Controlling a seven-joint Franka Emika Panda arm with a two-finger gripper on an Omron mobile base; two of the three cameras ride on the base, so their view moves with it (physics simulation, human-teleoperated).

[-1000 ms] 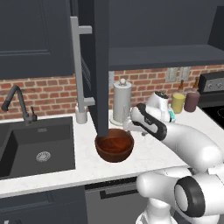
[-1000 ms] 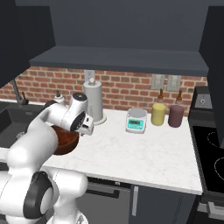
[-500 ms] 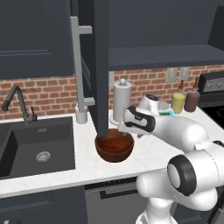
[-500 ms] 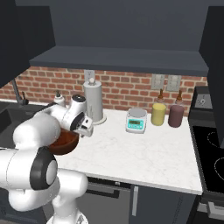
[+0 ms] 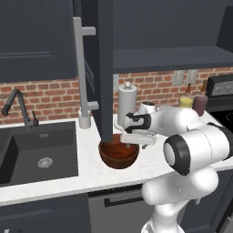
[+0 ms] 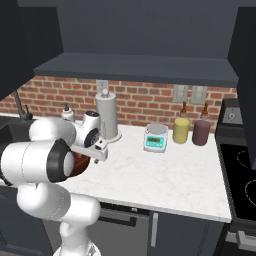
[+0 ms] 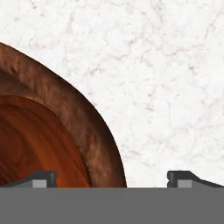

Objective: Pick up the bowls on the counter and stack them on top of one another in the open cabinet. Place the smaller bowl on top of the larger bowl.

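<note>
Counter [image 5: 91, 175]: larger bowl [image 5: 119, 153] sits unlifted, nothing stacked.
Gripper [image 7: 111, 177]: wide open, empty, straddling its rim.

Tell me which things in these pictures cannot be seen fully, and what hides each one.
- Large bowl: in the left base view the cabinet door and the hand cover parts of its rim; in the right base view the arm hides nearly all of it; the hand view cuts it off at the left edge.
- Small bowl: I cannot find it.
- Cabinet shelf: the left base view cuts it off at the right edge.
</note>
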